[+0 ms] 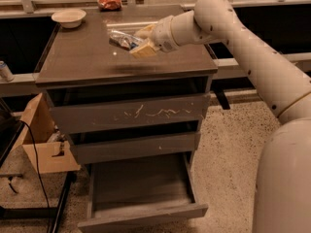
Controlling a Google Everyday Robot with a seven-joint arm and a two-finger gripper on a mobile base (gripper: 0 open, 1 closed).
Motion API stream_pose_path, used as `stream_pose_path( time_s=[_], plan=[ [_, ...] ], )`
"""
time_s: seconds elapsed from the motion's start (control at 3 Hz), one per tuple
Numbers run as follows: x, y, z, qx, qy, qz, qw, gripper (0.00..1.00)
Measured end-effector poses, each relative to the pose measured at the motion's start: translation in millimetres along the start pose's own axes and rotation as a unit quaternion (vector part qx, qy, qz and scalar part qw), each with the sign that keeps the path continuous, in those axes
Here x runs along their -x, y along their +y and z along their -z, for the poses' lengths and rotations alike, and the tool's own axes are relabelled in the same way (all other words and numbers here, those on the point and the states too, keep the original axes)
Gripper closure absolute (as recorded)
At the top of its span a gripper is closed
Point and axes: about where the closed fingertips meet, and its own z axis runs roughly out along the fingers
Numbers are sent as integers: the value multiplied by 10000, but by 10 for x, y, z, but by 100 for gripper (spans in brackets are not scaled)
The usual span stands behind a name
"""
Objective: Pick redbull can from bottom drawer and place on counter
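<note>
The redbull can [121,39], slim and silver with dark blue patches, lies sideways just over the middle of the counter [82,57]. My gripper [141,41] reaches in from the right and is shut on the can's right end, one pale finger above it and one below. Whether the can touches the slab is not clear. At the cabinet's foot the bottom drawer [141,183] stands pulled out, its grey floor bare.
A white bowl [68,17] sits at the counter's back left and a red snack bag [109,2] on the ledge behind. A pale can [5,71] stands on the left ledge. A cardboard box [43,142] and a black cable lie left of the cabinet.
</note>
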Motion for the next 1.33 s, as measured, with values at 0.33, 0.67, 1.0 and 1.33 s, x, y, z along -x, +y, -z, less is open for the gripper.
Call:
stream_pose_path(
  time_s=[0.33,0.67,1.0,1.33],
  plan=[
    [-3,7,-20,32,-220,-158,9996,100],
    [-22,33,-37,120,-150,-126,9997,100],
    [-58,74,-69,270,151,32,9995,100],
    [-121,102,-87,379,416,133,9983,100]
  ],
)
